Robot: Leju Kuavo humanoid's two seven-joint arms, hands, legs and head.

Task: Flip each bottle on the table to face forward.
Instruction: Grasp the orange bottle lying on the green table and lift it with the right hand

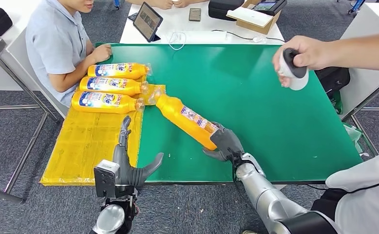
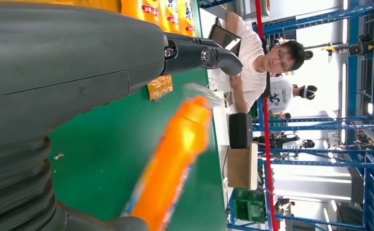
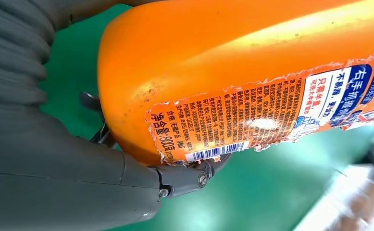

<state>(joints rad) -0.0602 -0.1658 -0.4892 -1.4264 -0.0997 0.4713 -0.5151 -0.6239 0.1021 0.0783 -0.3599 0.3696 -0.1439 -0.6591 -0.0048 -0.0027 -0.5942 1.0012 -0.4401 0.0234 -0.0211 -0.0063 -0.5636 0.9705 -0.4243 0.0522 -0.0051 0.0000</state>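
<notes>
An orange bottle is held slantwise above the green table, its clear cap toward the yellow mat. My right hand grips its base; in the right wrist view the bottle shows its back label with a barcode. Three more orange bottles lie side by side at the mat's far end, front labels up. My left hand hovers open over the mat's near edge, holding nothing. In the left wrist view the held bottle appears blurred.
A person in a blue shirt sits at the table's left corner, one hand beside the bottles. Another person's hand holds a black-and-white controller above the right side. A white desk with a tablet and boxes stands behind.
</notes>
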